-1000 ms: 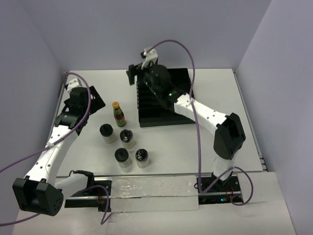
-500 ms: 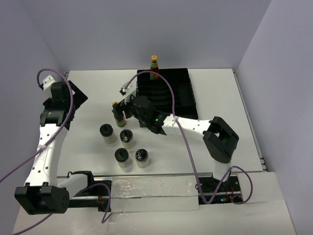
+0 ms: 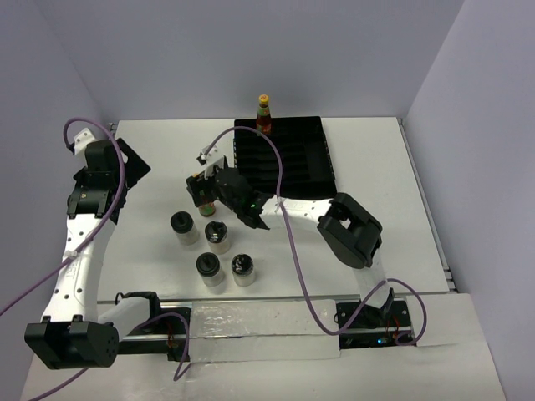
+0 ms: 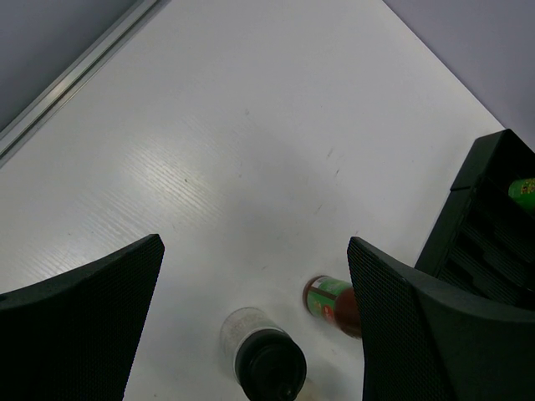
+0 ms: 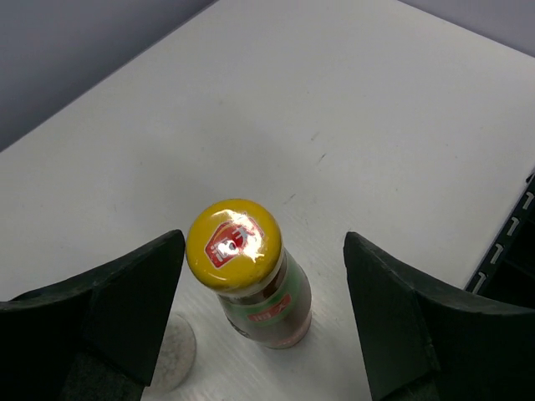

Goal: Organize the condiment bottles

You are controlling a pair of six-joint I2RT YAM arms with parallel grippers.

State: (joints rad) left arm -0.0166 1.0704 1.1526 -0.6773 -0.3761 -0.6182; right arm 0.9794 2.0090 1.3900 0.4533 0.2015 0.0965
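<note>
One sauce bottle stands upright at the back edge of the black slotted tray. The second sauce bottle, yellow cap up, stands on the table left of the tray; it also shows in the left wrist view. My right gripper is open, with a finger on each side of this bottle and not touching it; in the top view the right gripper mostly hides it. Four black-lidded jars stand in a cluster in front. My left gripper is open and empty at the far left.
The tray's corner shows at the right edge of the right wrist view and of the left wrist view. One jar stands just left of the second bottle. Purple walls close the table at the back and sides.
The right arm left one sauce bottle standing at the tray's back and swung forward-left over the second bottle, closing in on it. The left arm drew back to the far left, then held still.
</note>
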